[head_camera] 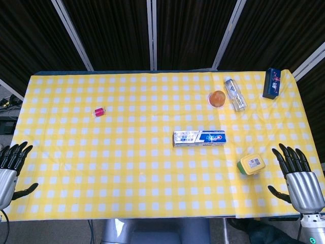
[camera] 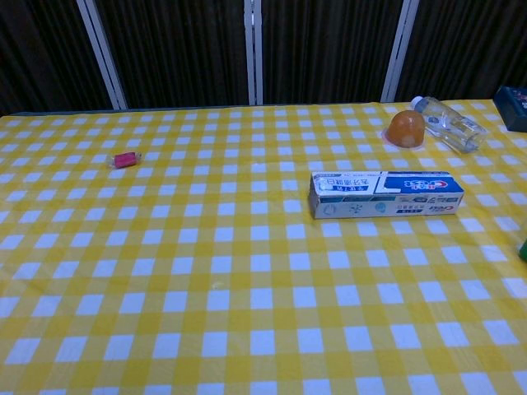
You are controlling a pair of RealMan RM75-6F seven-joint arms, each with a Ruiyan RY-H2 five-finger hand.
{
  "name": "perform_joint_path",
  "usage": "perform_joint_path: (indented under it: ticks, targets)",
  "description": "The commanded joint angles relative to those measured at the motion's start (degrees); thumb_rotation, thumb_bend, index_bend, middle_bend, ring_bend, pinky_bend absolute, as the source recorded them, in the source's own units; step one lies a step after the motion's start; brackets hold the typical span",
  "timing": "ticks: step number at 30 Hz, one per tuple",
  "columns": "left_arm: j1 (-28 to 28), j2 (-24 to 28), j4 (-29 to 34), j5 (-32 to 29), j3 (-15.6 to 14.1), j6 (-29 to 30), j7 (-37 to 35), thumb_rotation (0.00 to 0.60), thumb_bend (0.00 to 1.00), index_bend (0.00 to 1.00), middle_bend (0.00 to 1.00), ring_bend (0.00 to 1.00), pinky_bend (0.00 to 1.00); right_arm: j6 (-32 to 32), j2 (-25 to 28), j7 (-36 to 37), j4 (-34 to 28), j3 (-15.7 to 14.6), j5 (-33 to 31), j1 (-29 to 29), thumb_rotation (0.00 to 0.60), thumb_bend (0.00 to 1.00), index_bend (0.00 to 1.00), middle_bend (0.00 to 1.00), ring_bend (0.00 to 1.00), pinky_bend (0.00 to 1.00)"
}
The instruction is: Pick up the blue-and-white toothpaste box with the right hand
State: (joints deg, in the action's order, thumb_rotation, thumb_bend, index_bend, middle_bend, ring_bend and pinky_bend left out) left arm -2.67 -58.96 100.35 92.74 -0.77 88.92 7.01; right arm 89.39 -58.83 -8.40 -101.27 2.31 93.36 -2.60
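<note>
The blue-and-white toothpaste box (head_camera: 199, 138) lies flat, lengthwise left to right, right of the table's middle; the chest view shows the box (camera: 385, 194) too. My right hand (head_camera: 297, 175) hovers at the table's near right corner, fingers spread, holding nothing, well to the right of and nearer than the box. My left hand (head_camera: 11, 165) is at the near left edge, fingers apart and empty. Neither hand shows in the chest view.
A yellow-lidded green container (head_camera: 251, 164) sits between the box and my right hand. Behind the box are an orange jelly cup, a lying clear bottle (head_camera: 235, 94) and a dark blue box (head_camera: 272, 83). A small pink item (head_camera: 98, 112) lies far left.
</note>
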Motion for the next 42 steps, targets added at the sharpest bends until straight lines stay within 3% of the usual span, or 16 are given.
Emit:
perform_joint_path:
  ticks: [1,4,8,15,21,25,31,42]
  targets:
    - [0.0,0.0,0.0,0.0,0.0,-0.1,0.0,0.6,0.0,0.0,0.0,0.0,0.0,-0.3,-0.1,-0.1,0.1,0.0,-0.2,-0.1,0.6,0.0,0.0,0.0,0.0,0.0]
    - [0.0,0.0,0.2,-0.3,-0.1,-0.4,-0.3,0.6,0.0,0.0,0.0,0.0,0.0,-1.4,-0.2,0.1,0.1,0.2,-1.1,-0.6,0.6,0.0,0.0,0.0,0.0,0.0]
    - [-0.3,-0.1,0.2,-1.2,0.1,-1.2,0.0,0.6,0.0,0.0,0.0,0.0,0.0,-7.5,0.3,2.6,-0.2,1.6,-4.1,-4.0,0.6,0.0,0.0,0.0,0.0,0.0]
    - [-1.3,-0.9,0.6,-2.2,1.1,-2.4,1.6,0.6,0.0,0.0,0.0,0.0,0.0,-27.7,0.0,9.0,2.0,7.6,-12.3,-17.6,0.6,0.0,0.0,0.0,0.0,0.0]
    - [-1.9,-1.7,-0.1,-4.5,1.6,-4.2,2.6,0.6,0.0,0.0,0.0,0.0,0.0,-40.7,-6.2,6.5,9.9,11.4,-18.5,-28.5,0.6,0.0,0.0,0.0,0.0,0.0]
    - [-2.3,-1.9,-0.5,-5.9,2.1,-5.1,2.6,0.6,0.0,0.0,0.0,0.0,0.0,-46.6,-11.7,2.7,15.3,12.3,-23.6,-34.1,0.6,0.0,0.01,0.01,0.0,0.0]
    - [-3.0,-2.1,-1.1,-7.7,2.5,-6.7,2.2,0.6,0.0,0.0,0.0,0.0,0.0,-49.2,-19.0,-1.7,20.8,12.7,-29.5,-39.0,0.6,0.0,0.1,0.1,0.02,0.14]
    - [-3.3,-1.9,-1.9,-8.7,2.8,-7.3,0.7,0.6,0.0,0.0,0.0,0.0,0.0,-50.5,-25.8,-8.3,26.5,10.5,-36.9,-43.0,0.6,0.0,0.17,0.21,0.12,0.21]
